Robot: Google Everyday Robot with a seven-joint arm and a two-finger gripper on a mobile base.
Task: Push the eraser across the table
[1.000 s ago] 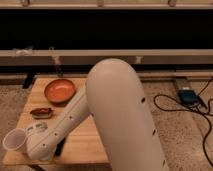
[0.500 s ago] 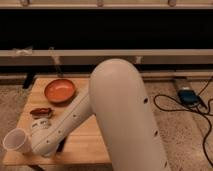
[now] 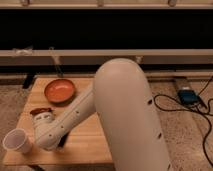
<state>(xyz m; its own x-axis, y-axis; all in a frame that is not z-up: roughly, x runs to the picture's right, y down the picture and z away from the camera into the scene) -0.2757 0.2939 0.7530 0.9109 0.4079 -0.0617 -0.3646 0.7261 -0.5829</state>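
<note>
Part of your hand shows to you as a dark narrow strip over the bench (image 3: pixel 95 137), near the front edge on the left half, poking out from under the white arm (image 3: pixel 120 115). Your tool (image 3: pixel 49 143) sits at the arm's low end, right over that front-left part of the bench, close to the white paper cup (image 3: pixel 17 141) at the front-left corner. The arm's own bulk covers the tool, so you cannot tell how far open it is or whether it has hold of anything. Behind it lies a brown-red piece on the bench. An orange bowl (image 3: pixel 60 91) rests near the back-left of the bench.
</note>
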